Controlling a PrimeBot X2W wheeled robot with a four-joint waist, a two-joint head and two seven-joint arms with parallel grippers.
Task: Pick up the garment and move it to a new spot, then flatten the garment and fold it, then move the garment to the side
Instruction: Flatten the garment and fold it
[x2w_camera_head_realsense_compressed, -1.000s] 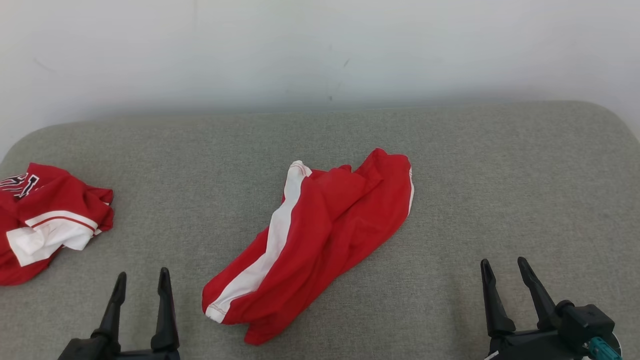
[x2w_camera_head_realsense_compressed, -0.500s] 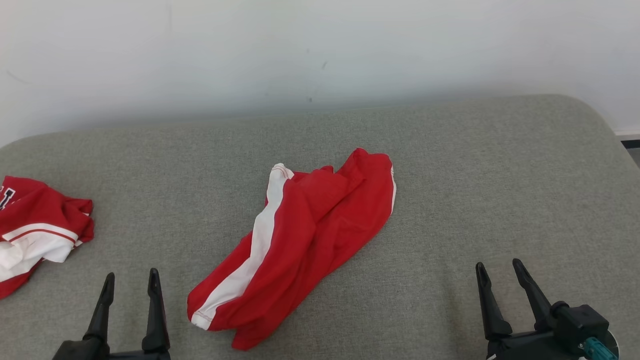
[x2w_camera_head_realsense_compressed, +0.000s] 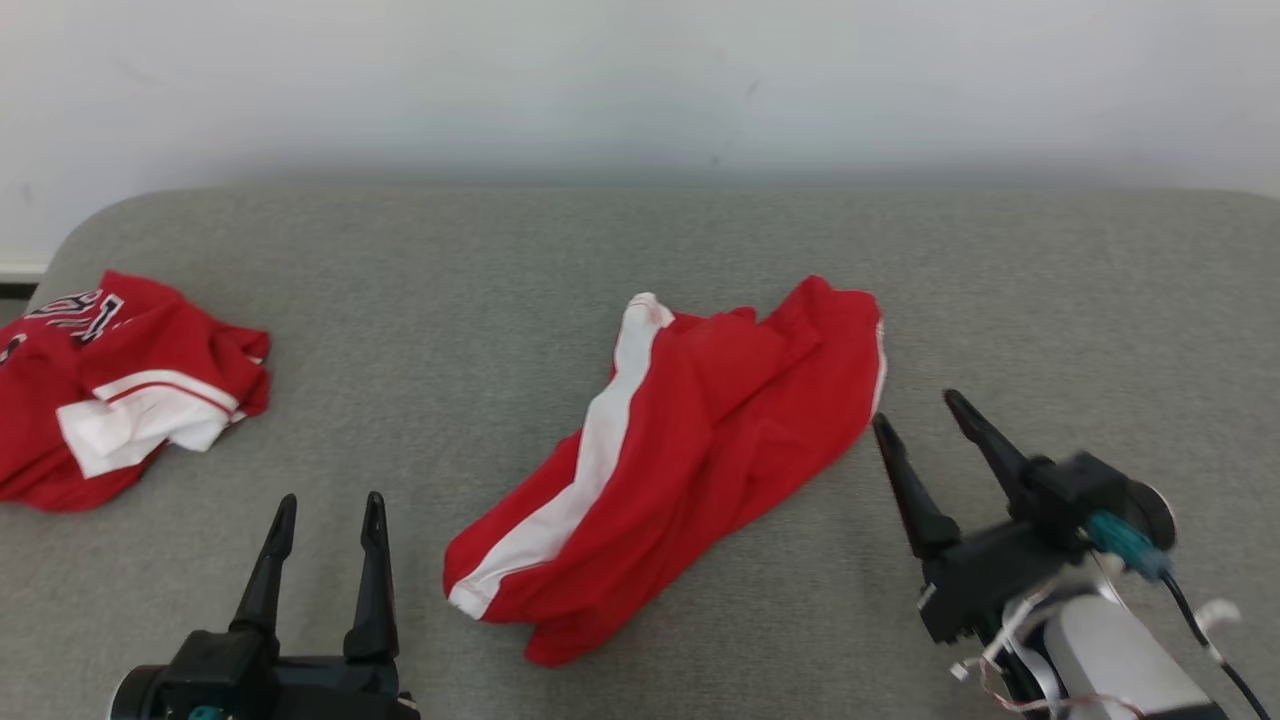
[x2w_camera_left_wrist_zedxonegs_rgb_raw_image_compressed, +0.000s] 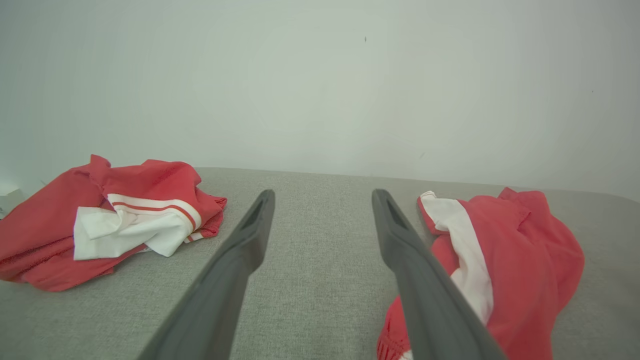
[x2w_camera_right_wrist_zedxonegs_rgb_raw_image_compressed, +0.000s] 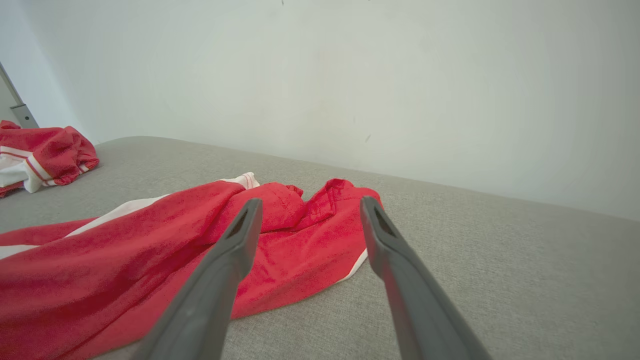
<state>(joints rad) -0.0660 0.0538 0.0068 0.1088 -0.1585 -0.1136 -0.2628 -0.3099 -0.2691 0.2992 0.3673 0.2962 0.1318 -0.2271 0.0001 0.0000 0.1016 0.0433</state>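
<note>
A crumpled red garment (x2w_camera_head_realsense_compressed: 690, 440) with a white side stripe lies in the middle of the grey cushioned surface (x2w_camera_head_realsense_compressed: 560, 260); it also shows as the garment (x2w_camera_left_wrist_zedxonegs_rgb_raw_image_compressed: 515, 260) in the left wrist view and the garment (x2w_camera_right_wrist_zedxonegs_rgb_raw_image_compressed: 165, 260) in the right wrist view. My right gripper (x2w_camera_head_realsense_compressed: 915, 405) is open, just right of the garment's upper right edge, fingers pointing toward it and apart from the cloth. My left gripper (x2w_camera_head_realsense_compressed: 330, 500) stands open at the lower left, left of the garment's lower end, with nothing between its fingers.
A second red and white garment (x2w_camera_head_realsense_compressed: 110, 395) lies bunched at the far left of the surface, also seen as that bunched garment (x2w_camera_left_wrist_zedxonegs_rgb_raw_image_compressed: 115, 220) from the left wrist. A pale wall (x2w_camera_head_realsense_compressed: 640, 80) rises behind the surface. Bare grey fabric lies right of the garment.
My right gripper has swung inward to the garment's right edge. The head camera has shifted, so the whole scene sits further right. The garment lies as before.
</note>
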